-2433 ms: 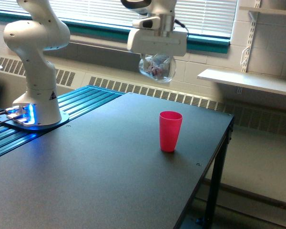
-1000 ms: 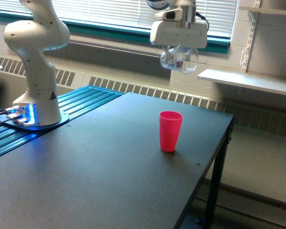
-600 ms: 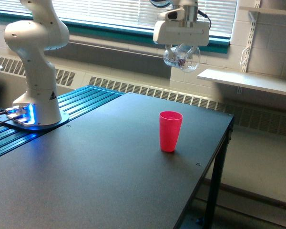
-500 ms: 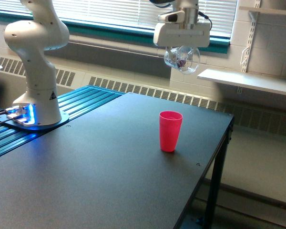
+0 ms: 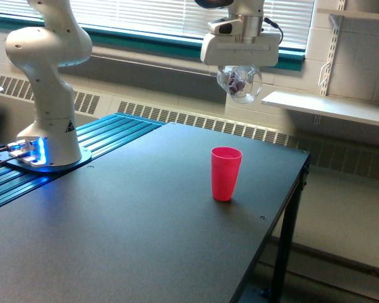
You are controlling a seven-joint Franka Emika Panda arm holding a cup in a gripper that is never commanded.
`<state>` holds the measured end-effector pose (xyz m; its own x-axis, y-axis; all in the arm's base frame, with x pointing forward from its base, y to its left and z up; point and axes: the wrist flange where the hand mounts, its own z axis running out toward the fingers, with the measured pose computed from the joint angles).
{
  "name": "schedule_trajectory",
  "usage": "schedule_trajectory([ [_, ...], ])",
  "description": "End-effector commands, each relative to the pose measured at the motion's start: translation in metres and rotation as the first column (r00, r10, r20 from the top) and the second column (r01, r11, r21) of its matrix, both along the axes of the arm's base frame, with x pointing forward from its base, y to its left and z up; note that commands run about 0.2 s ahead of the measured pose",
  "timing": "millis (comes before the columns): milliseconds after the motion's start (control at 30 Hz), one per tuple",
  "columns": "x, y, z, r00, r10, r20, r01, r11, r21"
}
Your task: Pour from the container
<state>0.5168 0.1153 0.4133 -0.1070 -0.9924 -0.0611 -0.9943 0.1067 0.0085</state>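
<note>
None of the pour shows yet. Your gripper (image 5: 240,68) is clamped on the glass mug (image 5: 239,83), dark bits inside, high at 12 o'clock of the pink cup (image 5: 225,173). Left for you: lower, line up, tip.
</note>
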Motion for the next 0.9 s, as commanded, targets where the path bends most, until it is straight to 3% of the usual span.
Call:
schedule_trajectory([
  [33,-0.004,-0.009,-0.008,0.999,-0.042,-0.035,0.043,0.998,0.054],
  [300,-0.006,0.001,-0.013,0.998,-0.043,-0.056,0.049,0.993,0.110],
  [900,-0.004,0.014,-0.017,0.992,-0.057,-0.110,0.074,0.984,0.160],
])
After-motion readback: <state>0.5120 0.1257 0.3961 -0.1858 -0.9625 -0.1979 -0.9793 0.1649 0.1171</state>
